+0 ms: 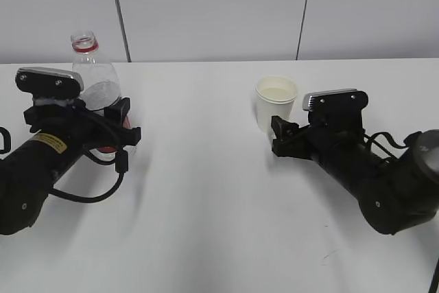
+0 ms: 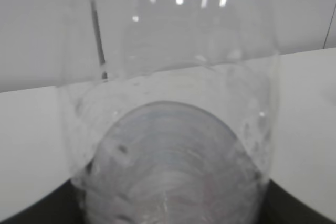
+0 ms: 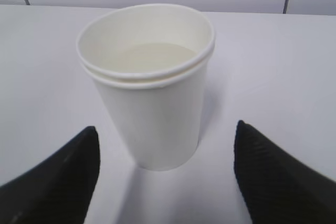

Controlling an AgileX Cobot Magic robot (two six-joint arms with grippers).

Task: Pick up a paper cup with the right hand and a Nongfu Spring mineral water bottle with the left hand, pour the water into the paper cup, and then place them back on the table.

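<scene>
The Nongfu Spring mineral water bottle [image 1: 96, 77] stands upright at the far left of the table [image 1: 206, 204], uncapped, with its red neck ring showing. My left gripper [image 1: 103, 120] is shut on its lower body, hiding most of the red label. In the left wrist view the clear bottle [image 2: 173, 129] fills the frame, with the dark fingers [image 2: 31, 216] at its sides. The paper cup [image 1: 276, 104] stands upright right of centre, holding water [image 3: 155, 56]. My right gripper [image 1: 280, 136] is open just in front of the cup [image 3: 152, 98], with its fingers [image 3: 63, 171] apart from it on both sides.
A grey panelled wall runs along the table's far edge behind the bottle and the cup. A small dark scuff mark [image 1: 329, 255] lies on the table near the front right. Bare white tabletop lies between the two arms.
</scene>
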